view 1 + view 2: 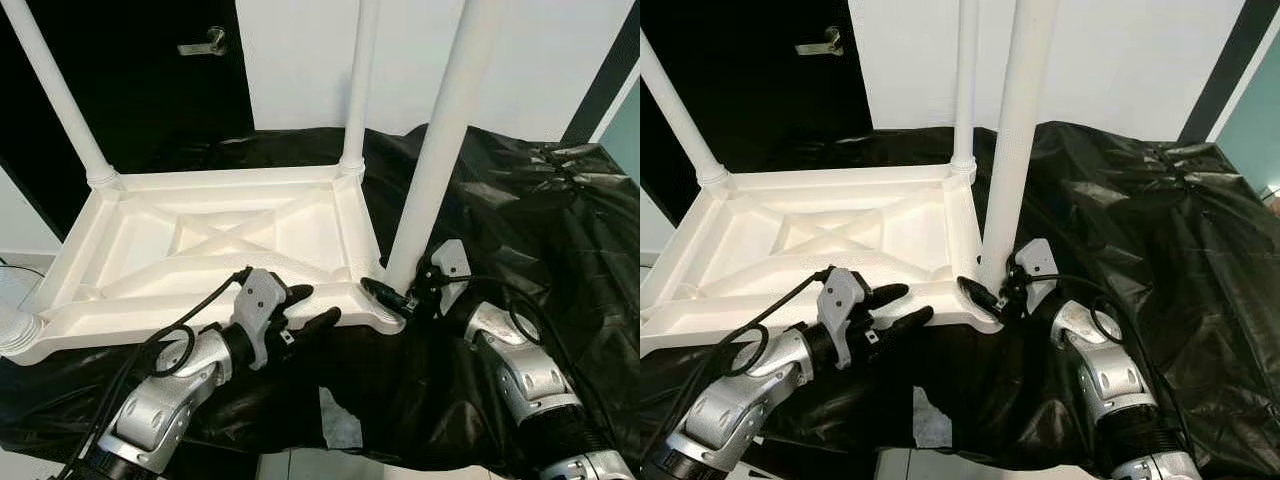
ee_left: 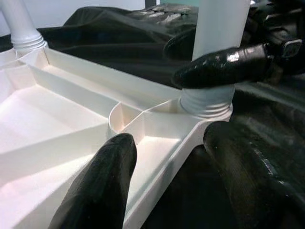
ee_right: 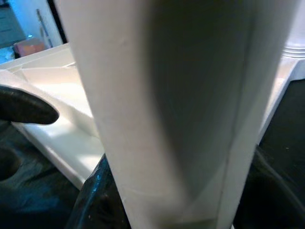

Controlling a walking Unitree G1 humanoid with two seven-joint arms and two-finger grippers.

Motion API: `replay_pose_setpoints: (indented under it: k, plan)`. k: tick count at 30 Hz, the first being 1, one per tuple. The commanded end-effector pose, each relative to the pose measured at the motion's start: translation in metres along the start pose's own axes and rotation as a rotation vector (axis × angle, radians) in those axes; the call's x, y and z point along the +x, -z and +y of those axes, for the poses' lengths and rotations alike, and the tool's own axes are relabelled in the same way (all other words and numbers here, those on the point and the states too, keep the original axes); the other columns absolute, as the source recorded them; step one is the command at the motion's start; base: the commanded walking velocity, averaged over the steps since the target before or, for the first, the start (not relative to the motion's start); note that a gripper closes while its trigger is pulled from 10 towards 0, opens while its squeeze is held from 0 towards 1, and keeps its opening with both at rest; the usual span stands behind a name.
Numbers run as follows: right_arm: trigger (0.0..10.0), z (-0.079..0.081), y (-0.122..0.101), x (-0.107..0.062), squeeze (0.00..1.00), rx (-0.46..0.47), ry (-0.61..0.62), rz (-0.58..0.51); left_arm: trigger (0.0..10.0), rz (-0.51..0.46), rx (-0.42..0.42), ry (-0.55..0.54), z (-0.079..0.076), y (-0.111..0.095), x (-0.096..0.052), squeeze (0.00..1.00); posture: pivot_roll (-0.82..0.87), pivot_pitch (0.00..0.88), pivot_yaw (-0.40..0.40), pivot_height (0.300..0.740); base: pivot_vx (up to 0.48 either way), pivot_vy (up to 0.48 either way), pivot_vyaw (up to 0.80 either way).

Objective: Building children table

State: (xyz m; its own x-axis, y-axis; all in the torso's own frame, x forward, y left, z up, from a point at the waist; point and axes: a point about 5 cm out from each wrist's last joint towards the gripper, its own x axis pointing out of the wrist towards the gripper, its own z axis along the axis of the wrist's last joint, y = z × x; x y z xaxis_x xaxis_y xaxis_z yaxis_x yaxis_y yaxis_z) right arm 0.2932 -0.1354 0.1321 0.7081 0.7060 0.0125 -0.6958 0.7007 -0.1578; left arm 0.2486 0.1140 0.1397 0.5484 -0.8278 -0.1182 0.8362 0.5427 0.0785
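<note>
— What's the biggest thing in front of the robot?

— A black plastic sheet (image 1: 520,230), crumpled, draped over the whole work surface. On it lies the white tabletop (image 1: 215,250), upside down, its ribbed underside with the crossed braces facing up.

— And the legs?

— Three stand upright in its corner sockets: the far-left leg (image 1: 55,95), the far-right leg (image 1: 360,85), and the near-right leg (image 1: 445,140), the closest and thickest-looking of them. At the near-left corner only the base of a fourth leg (image 1: 15,330) shows at the edge of the head view.

— Behind all that?

— A white wall, and a dark door with a metal door handle (image 1: 205,42) on the robot's left.

— Where are the grippers?

— The right gripper (image 1: 405,292) is at the foot of the near-right leg, just above its socket. Its fingers are closed around the leg; the left wrist view shows one black finger (image 2: 224,67) pressed across the white tube right above the threaded collar.

— The left one?

— The left gripper (image 1: 305,308) sits at the tabletop's near rim, close to that same corner. Its fingers are spread apart, one (image 2: 102,181) lying over the inside of the rim, the other (image 2: 248,167) outside it above the black sheet. They straddle the edge without clamping it.

— Anything smaller?

— A pale scrap (image 1: 338,420) on the sheet's near overhang, between the two arms.
</note>
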Motion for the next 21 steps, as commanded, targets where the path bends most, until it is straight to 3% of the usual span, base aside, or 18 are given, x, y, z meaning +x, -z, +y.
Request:
replay_pose_setpoints:
  k: [1,7,9,14,15,21]
  plan:
    - [10.0,0.004,0.008,-0.001,0.0,0.017,0.042,0.027,10.0,-0.001,0.01,0.151,-0.009,0.001,0.0,0.0,0.04,0.0,-0.05,0.74,0.0,0.0,0.0]
    - [10.0,0.003,0.009,-0.001,0.0,0.027,0.184,0.013,10.0,-0.005,0.009,0.151,-0.009,0.0,0.001,0.0,0.03,0.0,-0.046,0.74,0.0,0.0,0.0]
    - [10.0,0.004,0.009,-0.002,0.0,0.052,0.305,0.008,10.0,-0.003,0.01,0.151,-0.008,0.0,0.001,0.0,0.02,0.0,-0.035,0.74,0.0,0.0,0.0]
    - [10.0,0.008,0.01,-0.002,0.0,0.105,0.464,0.014,10.0,0.005,0.018,0.156,-0.007,0.0,0.002,0.0,0.02,0.0,-0.033,0.74,0.0,0.0,0.0]
    - [10.0,0.01,0.01,0.0,0.0,0.132,0.548,0.006,10.0,0.005,0.022,0.154,-0.005,-0.001,0.002,0.0,0.02,0.0,-0.029,0.74,0.0,0.0,0.0]
    - [10.0,0.023,0.005,0.009,0.0,0.124,0.568,-0.007,10.0,0.01,0.022,0.145,-0.002,-0.001,0.001,0.0,0.01,0.0,-0.018,0.74,0.0,0.0,0.0]
